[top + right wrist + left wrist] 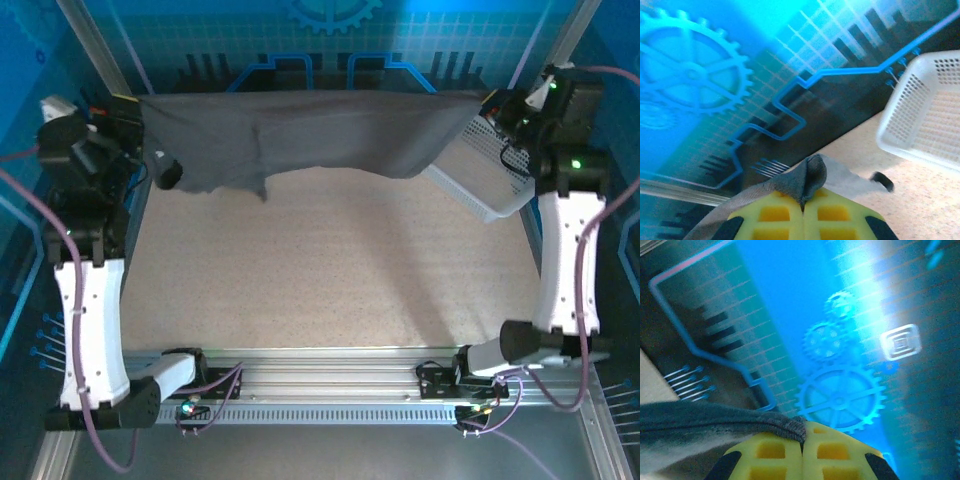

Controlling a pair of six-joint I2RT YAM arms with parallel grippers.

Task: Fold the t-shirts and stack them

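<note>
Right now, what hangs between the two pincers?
The dark t-shirt, stretched in the air from the left pincer to the right pincer; the top view shows it.

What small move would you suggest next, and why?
Probably lower the left end effector and right end effector together, laying the dark charcoal cloth t-shirt flat on the speckled beige tabletop: both are shut on its edge, holding it stretched aloft.

At six o'clock the yellow-fingered left gripper (803, 441) pinches a dark charcoal cloth t-shirt (715, 421) hem stretching toward eight o'clock.
</note>
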